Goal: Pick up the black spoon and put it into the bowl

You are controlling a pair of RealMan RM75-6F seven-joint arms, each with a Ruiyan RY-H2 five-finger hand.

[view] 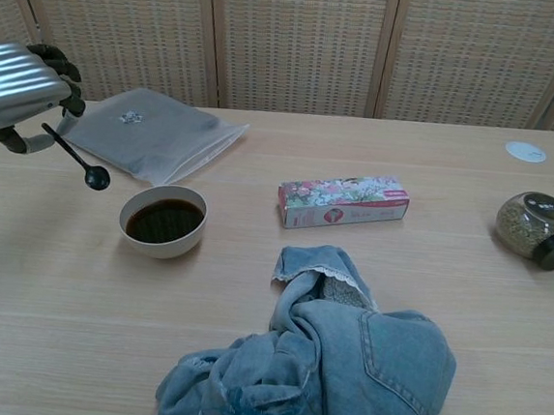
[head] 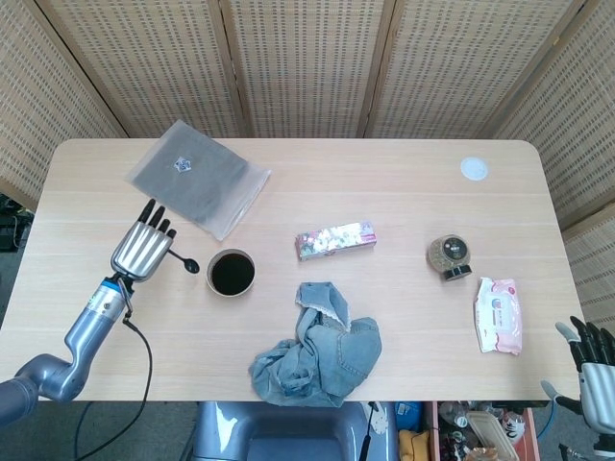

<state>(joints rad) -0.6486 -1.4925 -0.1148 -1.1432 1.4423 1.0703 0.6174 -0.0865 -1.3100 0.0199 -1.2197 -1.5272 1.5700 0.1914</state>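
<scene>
- The light wooden tabletop point(head: 404, 192) carries a grey zip bag point(head: 200, 188) at its far left, lying flat with a small printed mark near its top; in the chest view part of it lies behind the left hand point(view: 20, 88).
- A flowered carton point(head: 335, 240) lies on its side near the middle, well apart from the bowl point(head: 231, 273).
- A crumpled pair of denim jeans point(head: 320, 346) sits at the near edge, just right of the bowl but not touching it.
- On the right stand a tipped glass jar with a black lid point(head: 450, 255), a pink-and-white wet-wipes pack point(head: 500, 315) just near of it, and a small white disc point(head: 473, 169) near the far right corner.
- Nothing stands between the spoon and the bowl.
- The bowl is white outside and dark inside; whether that is liquid or glaze I cannot tell.
- The black spoon point(view: 76, 158) is thin-handled with a small round scoop, all black.
- It is lifted off the tabletop, tilted with the scoop lower and pointing toward the bowl; the scoop hangs just left of the bowl's rim, not over the inside.
- The left hand grasps the spoon's handle end, its silver back turned up and dark fingers curled over.
- The right hand point(head: 594, 363) shows only at the lower right corner of the head view, off the tabletop, fingers apart and holding nothing.
</scene>
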